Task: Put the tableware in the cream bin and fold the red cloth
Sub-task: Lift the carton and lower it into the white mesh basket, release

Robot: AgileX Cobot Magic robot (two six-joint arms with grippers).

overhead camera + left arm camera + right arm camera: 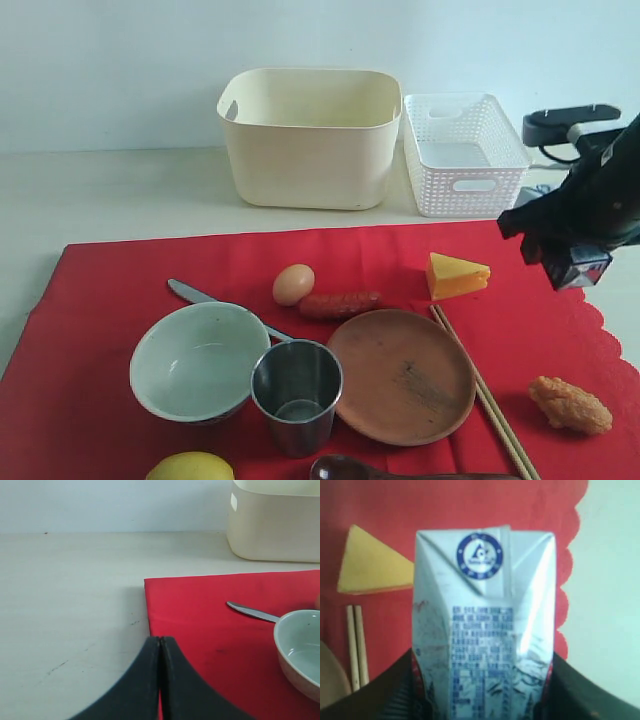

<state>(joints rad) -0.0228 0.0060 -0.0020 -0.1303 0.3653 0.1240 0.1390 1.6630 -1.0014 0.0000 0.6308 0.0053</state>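
Cloth (100, 290) spread flat on tabletop (120, 190), filling lower frame, scalloped edge at right. Bin (305, 150) upper centre, behind cloth. Plate (400, 375) lower centre, bowl (195, 360) lower left, cup (297, 395) between them. Chopsticks (485, 395) just right of plate. Knife (195, 293) behind bowl. Spoon (345, 468) at bottom edge. Right end effector (480, 690), at right edge, clamped on carton (482, 625), seemingly above cloth. Left end effector (160, 642) pressed together, gripping nothing, by cloth edge.
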